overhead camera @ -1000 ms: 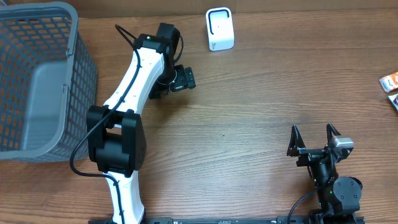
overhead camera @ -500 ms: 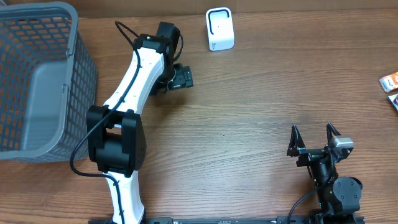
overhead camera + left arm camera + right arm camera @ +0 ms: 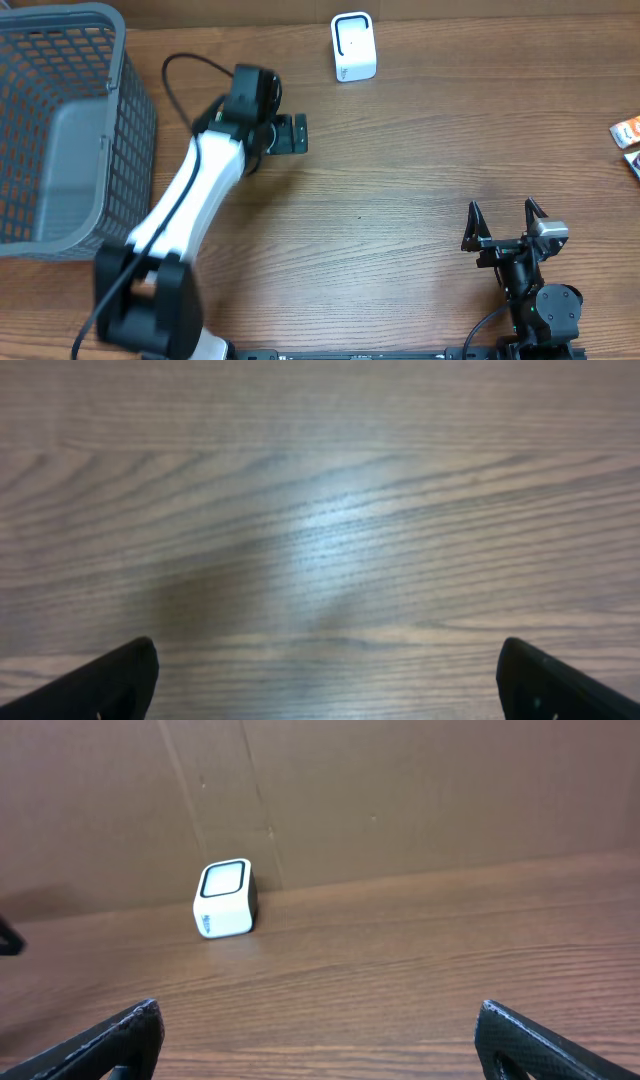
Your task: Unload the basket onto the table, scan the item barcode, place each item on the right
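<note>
Tabletop [image 3: 400, 190]: brown wood grain across my whole overhead view.
Right gripper [image 3: 503, 215]: lower right of the frame, fingers spread wide over bare wood.
Packets [image 3: 627, 130]: two small ones lying at the right edge, partly cut off by the frame — well apart from both grippers.
Left gripper [image 3: 298, 134]: upper centre-left, fingers spread wide; my wrist view shows only wood between the tips.
Basket [image 3: 135, 110]: grey mesh, upper left.
Scanner [image 3: 353, 47]: white, top centre — near the left gripper, not touching.

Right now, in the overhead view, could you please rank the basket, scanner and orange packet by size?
1. grey basket, clearly largest
2. white scanner
3. orange packet, smallest, though the frame edge crops it
</note>
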Controlling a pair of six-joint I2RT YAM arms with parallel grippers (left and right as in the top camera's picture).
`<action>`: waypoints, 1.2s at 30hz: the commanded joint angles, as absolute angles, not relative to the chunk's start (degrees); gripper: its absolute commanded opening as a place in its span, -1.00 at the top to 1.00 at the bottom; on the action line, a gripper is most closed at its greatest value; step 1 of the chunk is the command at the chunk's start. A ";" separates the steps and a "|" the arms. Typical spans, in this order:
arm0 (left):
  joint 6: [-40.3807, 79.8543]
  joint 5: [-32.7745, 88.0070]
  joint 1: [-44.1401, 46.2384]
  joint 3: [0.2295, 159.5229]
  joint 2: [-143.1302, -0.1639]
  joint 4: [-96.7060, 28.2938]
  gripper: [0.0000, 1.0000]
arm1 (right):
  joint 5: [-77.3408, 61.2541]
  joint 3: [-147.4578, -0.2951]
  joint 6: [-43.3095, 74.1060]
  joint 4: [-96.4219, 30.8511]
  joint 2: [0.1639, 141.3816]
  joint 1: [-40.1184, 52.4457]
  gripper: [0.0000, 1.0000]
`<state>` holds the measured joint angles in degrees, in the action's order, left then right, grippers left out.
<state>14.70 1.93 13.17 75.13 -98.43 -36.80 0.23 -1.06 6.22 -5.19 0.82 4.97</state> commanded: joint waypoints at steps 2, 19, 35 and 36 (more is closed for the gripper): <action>10.83 2.48 13.47 59.61 -85.60 -27.62 -0.99 | -0.08 -0.45 6.13 -4.84 0.16 5.13 -1.00; -5.17 4.49 12.95 26.55 -46.68 -7.86 -0.99 | -0.08 -0.45 6.13 -4.84 0.16 5.13 -1.00; -4.36 4.51 6.76 11.22 -19.88 -7.75 -0.99 | -0.08 -0.45 6.13 -4.84 0.16 5.13 -1.00; -5.39 4.54 6.76 10.55 -18.76 -7.53 -1.00 | -0.08 -0.45 6.13 -4.84 0.16 5.13 -1.00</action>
